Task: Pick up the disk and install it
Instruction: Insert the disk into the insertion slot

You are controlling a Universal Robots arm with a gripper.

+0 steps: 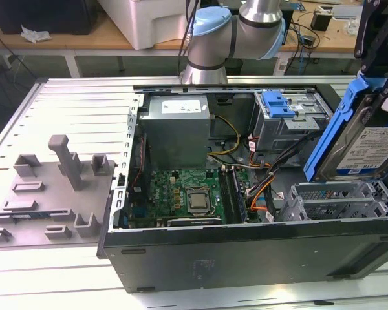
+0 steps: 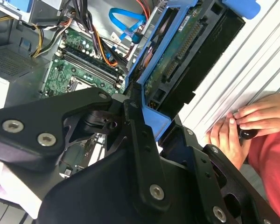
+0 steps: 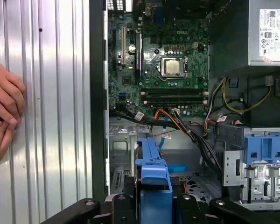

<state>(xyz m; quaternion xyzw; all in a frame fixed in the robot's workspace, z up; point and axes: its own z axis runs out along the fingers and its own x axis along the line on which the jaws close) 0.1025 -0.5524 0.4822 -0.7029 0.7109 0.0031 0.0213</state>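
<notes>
A black computer case (image 1: pixel 246 252) is laid open on its side. Its empty grey metal drive bay (image 1: pixel 339 201) is found just below the flat silver disk in a blue plastic frame (image 1: pixel 368 152) — tilted steeply, long axis nearly upright — which is clamped by the black gripper (image 3: pixel 154 204).
</notes>
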